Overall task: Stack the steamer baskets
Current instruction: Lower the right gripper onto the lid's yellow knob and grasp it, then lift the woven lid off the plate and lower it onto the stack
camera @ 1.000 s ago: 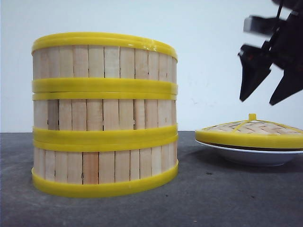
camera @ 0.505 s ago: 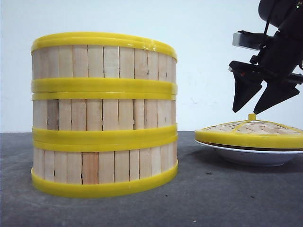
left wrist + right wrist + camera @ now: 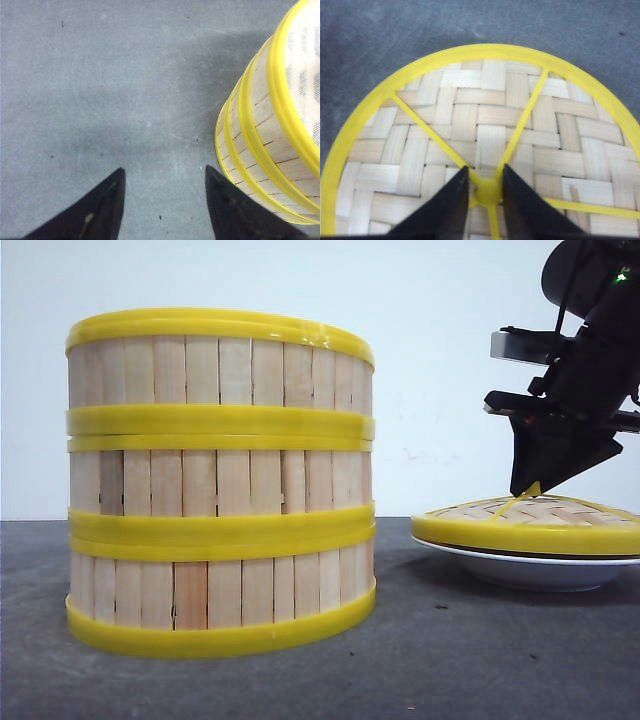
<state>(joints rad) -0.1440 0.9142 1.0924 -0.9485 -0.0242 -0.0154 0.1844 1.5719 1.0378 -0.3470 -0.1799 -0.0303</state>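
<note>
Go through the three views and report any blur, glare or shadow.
Front view: sharp stack of steamer baskets, soft shadow beneath the plate, no glare. Left wrist view: blurred fingers, washed-out basket interior, a broad dim shadow on the table. Right wrist view: slightly soft throughout, fingers blurred beside the lid knob.

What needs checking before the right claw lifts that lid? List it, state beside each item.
1. Right claw centred on the lid's knob: ok, one finger on each side of it.
2. Claw closed on the knob: ok, the fingers look pressed against it.
3. Lid seated level on the white plate: ok in the front view.
4. The three steamer baskets stacked straight: ok, rims line up and walls stand upright.
5. Left claw clear of the stack: ok, open, holding nothing, beside the baskets.
6. Top basket free to take the lid: cannot tell, only a pale inside shows in the left wrist view.
</note>
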